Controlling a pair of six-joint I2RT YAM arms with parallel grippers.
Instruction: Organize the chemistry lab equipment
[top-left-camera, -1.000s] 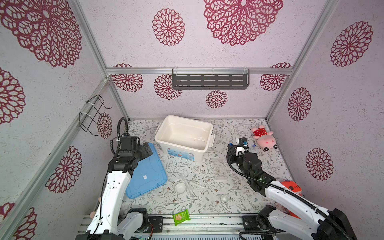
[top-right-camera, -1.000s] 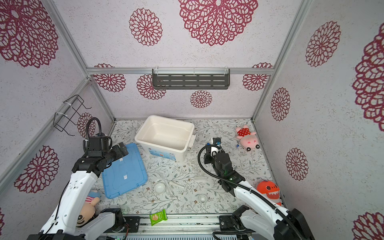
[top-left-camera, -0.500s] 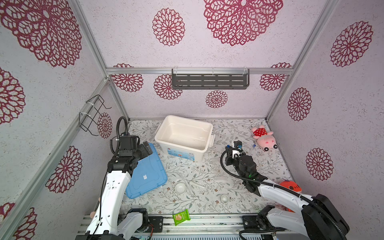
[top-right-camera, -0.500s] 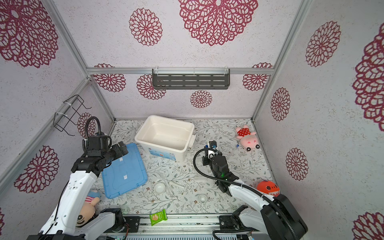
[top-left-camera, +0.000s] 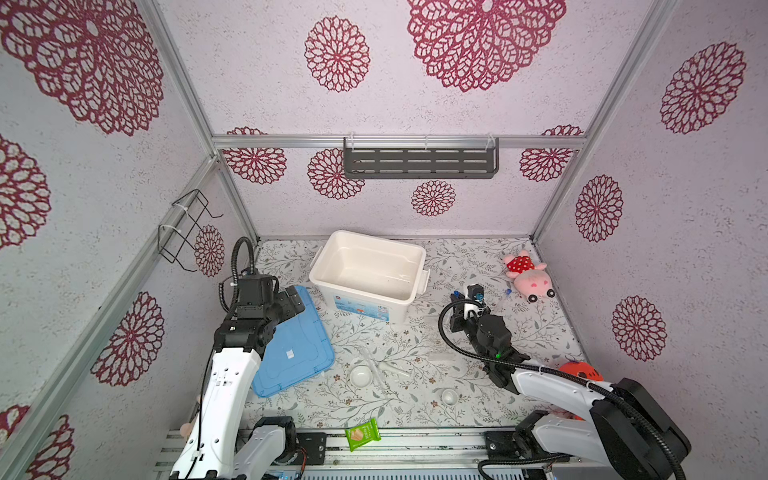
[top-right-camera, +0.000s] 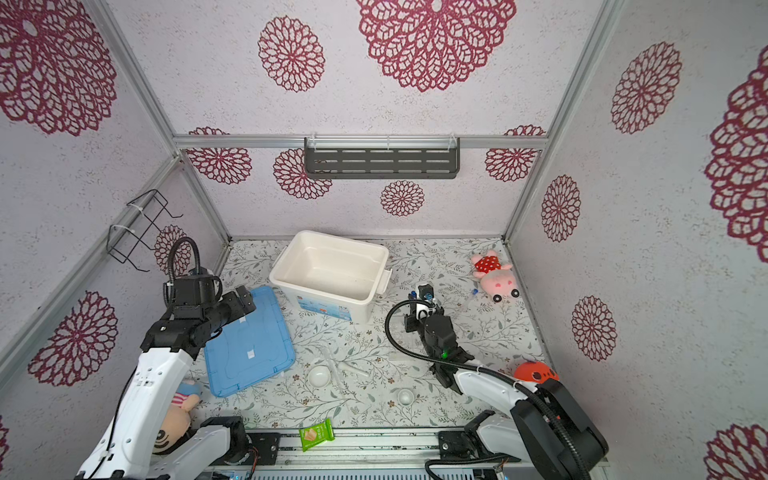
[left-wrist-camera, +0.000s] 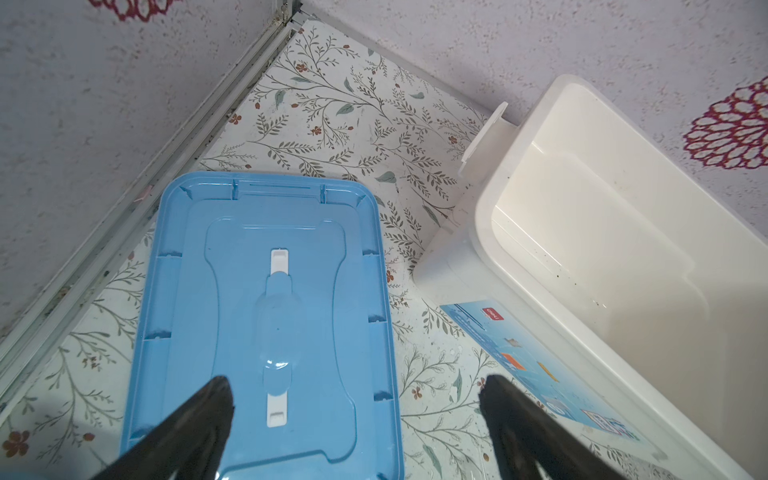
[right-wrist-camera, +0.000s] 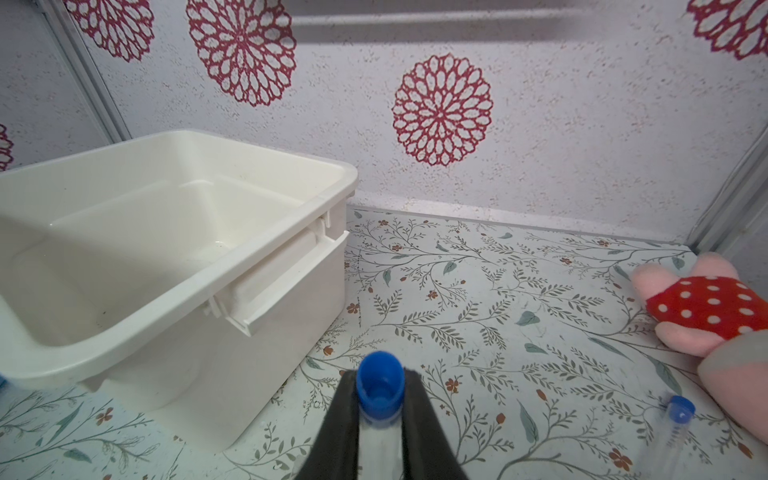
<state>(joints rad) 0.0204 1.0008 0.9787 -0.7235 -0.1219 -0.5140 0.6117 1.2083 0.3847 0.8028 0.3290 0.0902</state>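
My right gripper (right-wrist-camera: 380, 392) is shut on a clear tube with a blue cap (right-wrist-camera: 380, 380), held well above the floor to the right of the white bin (right-wrist-camera: 266, 253). Both top views show this gripper (top-left-camera: 467, 296) (top-right-camera: 422, 294). Another blue-capped tube (right-wrist-camera: 675, 419) (top-left-camera: 505, 296) lies on the floor near the pink plush. Two white dishes (top-left-camera: 360, 376) (top-left-camera: 449, 397) and thin glass tubes (top-left-camera: 388, 368) rest on the front floor. My left gripper (left-wrist-camera: 355, 399) (top-left-camera: 291, 301) hangs open and empty over the blue lid (left-wrist-camera: 266, 316).
The open white bin (top-left-camera: 409, 309) stands at back centre with the blue lid (top-left-camera: 291, 353) to its left. A pink plush (top-left-camera: 528, 276) lies back right, a red plush (top-left-camera: 579, 370) by my right arm, a green packet (top-left-camera: 362, 434) at the front edge.
My right gripper has moved a little down with the tube in it. The left arm has not moved.
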